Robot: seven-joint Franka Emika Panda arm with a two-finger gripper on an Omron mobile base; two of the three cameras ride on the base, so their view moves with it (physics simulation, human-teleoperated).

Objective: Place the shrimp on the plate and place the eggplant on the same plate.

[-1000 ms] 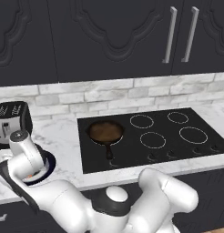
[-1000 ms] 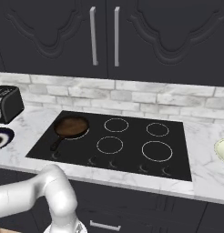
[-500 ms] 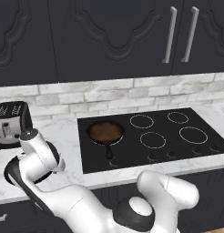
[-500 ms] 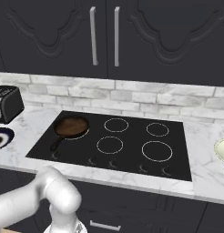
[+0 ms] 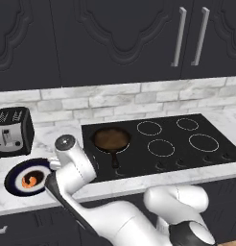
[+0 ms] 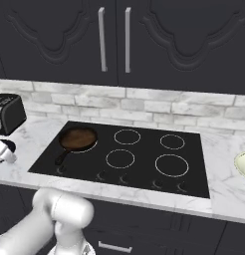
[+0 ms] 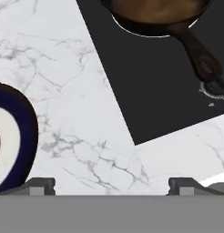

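The plate, navy-rimmed with a white ring, lies on the marble counter at the left. The orange shrimp rests on its dark centre. In the hand view the plate curves in at the left edge. My gripper hangs open over bare marble just right of the plate, between it and the cooktop corner, with nothing between its fingertips. My white forearm rises beside the plate's right rim. The eggplant is hidden or out of view.
A frying pan sits on the black cooktop at its near-left burner, handle toward the counter's front. A toaster stands behind the plate. A pale bowl is at the far right. Dark cabinets hang above.
My arm has swung right and lifted off the plate, uncovering it with the shrimp lying on it. The jaws have spread slightly wider.
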